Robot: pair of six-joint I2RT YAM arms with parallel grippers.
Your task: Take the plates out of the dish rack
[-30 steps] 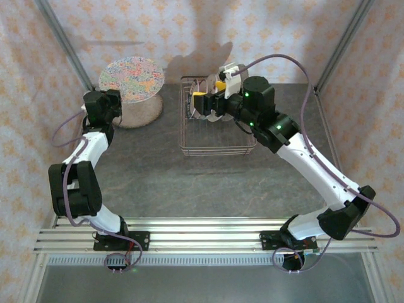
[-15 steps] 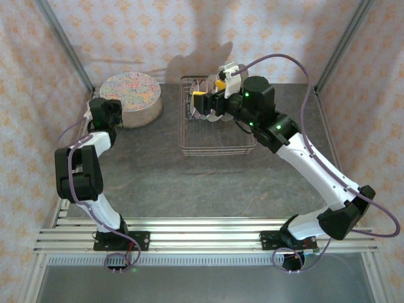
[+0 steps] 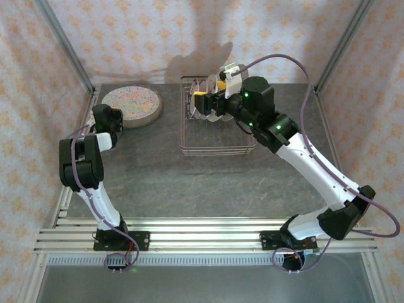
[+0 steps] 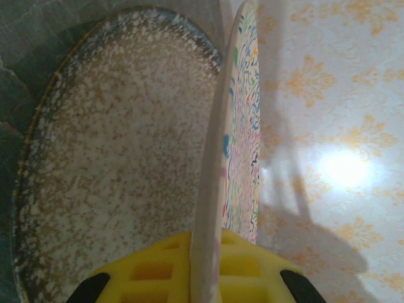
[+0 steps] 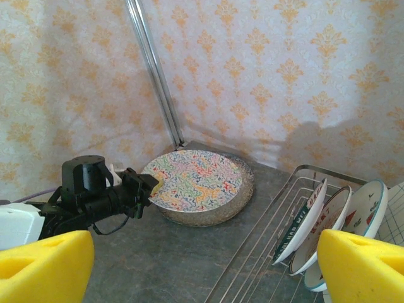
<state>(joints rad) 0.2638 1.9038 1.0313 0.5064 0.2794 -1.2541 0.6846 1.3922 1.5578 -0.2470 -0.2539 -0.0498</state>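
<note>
We note cream wallpapered walls [image 3: 145, 28] with orange damask motifs on three sides; dark grey stone-look tabletop [image 3: 189, 183]; slanted silver metal corner posts [image 3: 62, 41]; ribbed aluminium rail [image 3: 202, 238] along near edge.

Free: the dark grey stone-look table [image 3: 183, 183] lies bare in front of the silvery wire dish rack [image 3: 218, 151], between the two arms. There is also a bare strip between the rack and the speckled beige plate stack [image 3: 150, 115] at far left. The rack's near part is open from above.

Blocked:
- The right arm [image 3: 309, 164] crosses the table's right half diagonally. The right gripper [image 3: 209, 89] hangs spread wide over the upright plates [image 3: 211, 108] at the rack's far end.
- The left arm [image 3: 82, 164] hugs the left side. The left gripper [image 3: 118, 117] is clamped on the rim of the multicoloured floral plate [image 3: 129, 100] topping the stack.
- Orange-patterned wallpapered walls [image 3: 158, 38] close the rear and both sides.
</note>
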